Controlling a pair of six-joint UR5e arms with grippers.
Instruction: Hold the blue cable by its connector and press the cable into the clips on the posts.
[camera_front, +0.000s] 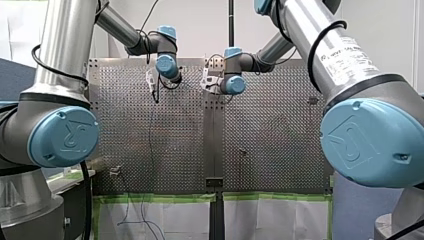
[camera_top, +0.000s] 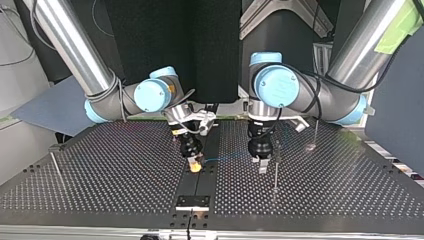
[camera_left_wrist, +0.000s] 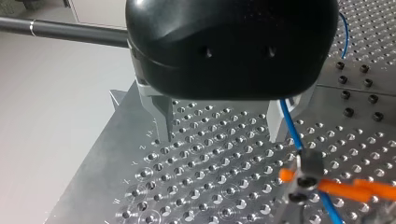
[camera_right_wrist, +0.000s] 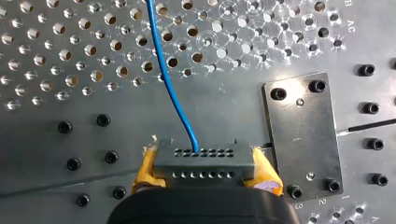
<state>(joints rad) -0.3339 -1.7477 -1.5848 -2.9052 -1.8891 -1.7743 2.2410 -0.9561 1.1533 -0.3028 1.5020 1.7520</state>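
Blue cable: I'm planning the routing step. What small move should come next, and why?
Probably shift my left gripper sideways so the blue cable falls between its open fingers: it now runs just beside one, while my right gripper holds the connector.

Front view, upper right: printed label on my right arm, two lines, looks like "UNIVERSAL ROBOTS", blurred. 
Embossed "UR" logo on left joint cap, lower left; same logo on right joint cap, right side.
Right wrist view: perforated table engraved "B", "AC"; "3", "2", "1", "A" beside black plate.
Left wrist view: faint index letters along table edge, "Y", "W" legible.
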